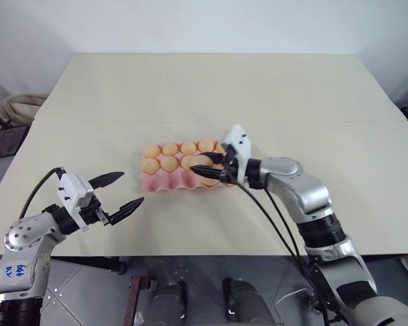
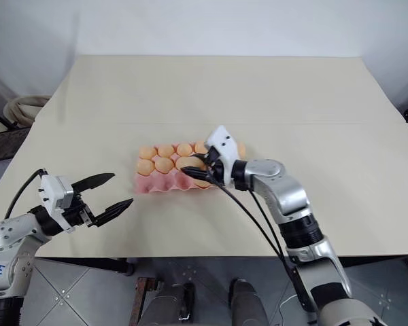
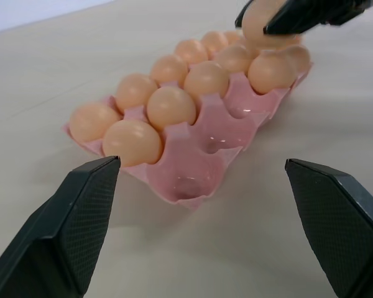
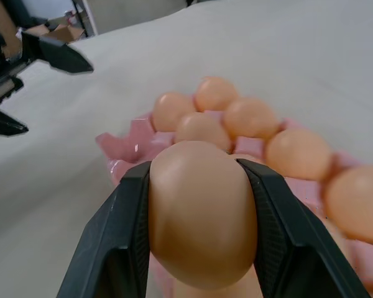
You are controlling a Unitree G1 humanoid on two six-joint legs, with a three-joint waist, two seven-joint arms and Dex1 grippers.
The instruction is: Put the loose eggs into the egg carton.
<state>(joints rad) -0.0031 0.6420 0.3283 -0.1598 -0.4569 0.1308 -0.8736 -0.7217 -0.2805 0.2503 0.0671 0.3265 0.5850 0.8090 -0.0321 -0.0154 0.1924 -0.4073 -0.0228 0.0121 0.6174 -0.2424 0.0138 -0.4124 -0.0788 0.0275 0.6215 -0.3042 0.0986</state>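
Observation:
The pale-pink egg carton [image 1: 164, 182] lies in the middle of the table and holds several peach-orange eggs [image 1: 170, 163] in its far and middle rows. Some cups in its near row are bare [image 3: 193, 180]. My right gripper [image 1: 205, 167] reaches in from the right and hovers over the carton's right half. It is shut on one loose egg [image 4: 202, 211], with a black finger on either side. My left gripper [image 1: 130, 188] stands open and holds nothing. It is near the table's front left and points at the carton from a short way off.
The cream table [image 1: 190, 88] stretches wide behind and beside the carton. Its front edge runs just below both arms. Black cables [image 1: 272, 224] hang from the right wrist. A pale coiled item [image 1: 17, 105] lies off the table at the far left.

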